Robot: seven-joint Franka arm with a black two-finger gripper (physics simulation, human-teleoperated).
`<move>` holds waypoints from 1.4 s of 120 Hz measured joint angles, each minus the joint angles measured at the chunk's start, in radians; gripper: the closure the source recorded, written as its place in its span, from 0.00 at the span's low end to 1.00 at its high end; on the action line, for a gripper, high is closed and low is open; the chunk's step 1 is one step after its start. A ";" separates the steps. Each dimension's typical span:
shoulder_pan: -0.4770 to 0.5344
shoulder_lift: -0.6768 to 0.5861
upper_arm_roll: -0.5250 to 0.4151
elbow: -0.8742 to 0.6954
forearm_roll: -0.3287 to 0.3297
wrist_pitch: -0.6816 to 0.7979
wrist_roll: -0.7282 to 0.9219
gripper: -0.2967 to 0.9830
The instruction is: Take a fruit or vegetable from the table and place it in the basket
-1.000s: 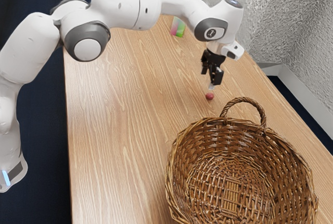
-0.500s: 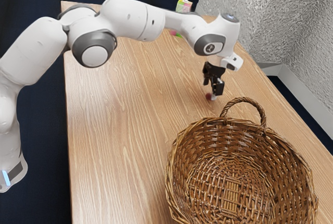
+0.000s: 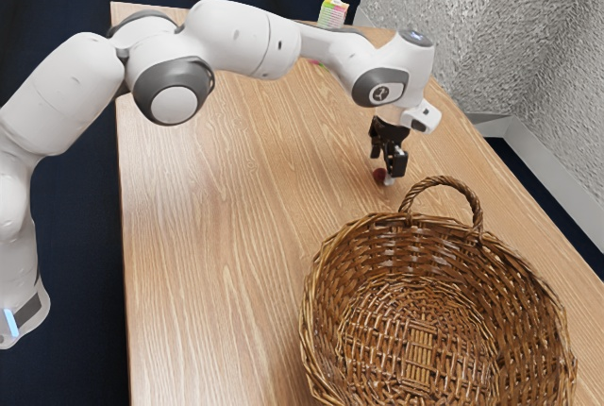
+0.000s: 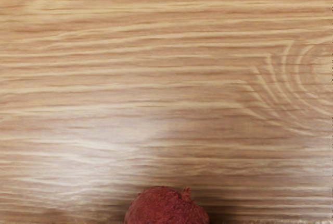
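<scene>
From the pictures, the fingers can be seen to be open. The black gripper (image 3: 388, 169) is pointed down at a small dark-red root vegetable (image 3: 379, 176), perhaps a radish or beet, seen at its tips and low over the table (image 3: 217, 236). So low a position is presumably required by so small and round a target, which could be rolled away by an off-center touch. A firm hold, then a straight lift, would be called for next; the pickup is judged to be at its grasping stage, with delivery to be made.

The wicker basket (image 3: 545, 307) is set close by, its mouth upward and its handle (image 3: 444, 179) raised on the side nearer the gripper. A short carry is thus allowed, though the handle and rim would have to be cleared.

The white arm (image 3: 241, 36) is stretched over pale, streaked wood grain, on which a soft sheen is cast. A small multicolored box (image 3: 332, 12) is seen beyond the arm. The scene is bordered by a rough gray wall (image 3: 538, 38), pale baseboard (image 3: 530, 153) and dark blue floor (image 3: 80, 283).
</scene>
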 joint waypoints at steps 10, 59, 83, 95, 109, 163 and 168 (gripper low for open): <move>0.000 -0.002 0.000 0.000 -0.002 -0.019 0.003 0.23; 0.001 -0.002 0.003 0.002 0.005 -0.097 0.015 0.27; 0.009 0.000 0.003 0.004 0.006 -0.095 0.017 0.30; 0.010 0.001 0.003 0.004 0.007 -0.094 0.018 0.37; 0.010 0.001 0.000 0.004 0.004 -0.078 0.019 0.42; 0.010 0.028 -0.008 0.007 -0.002 0.011 0.023 0.47; 0.009 0.029 -0.008 0.008 -0.002 0.016 0.023 0.50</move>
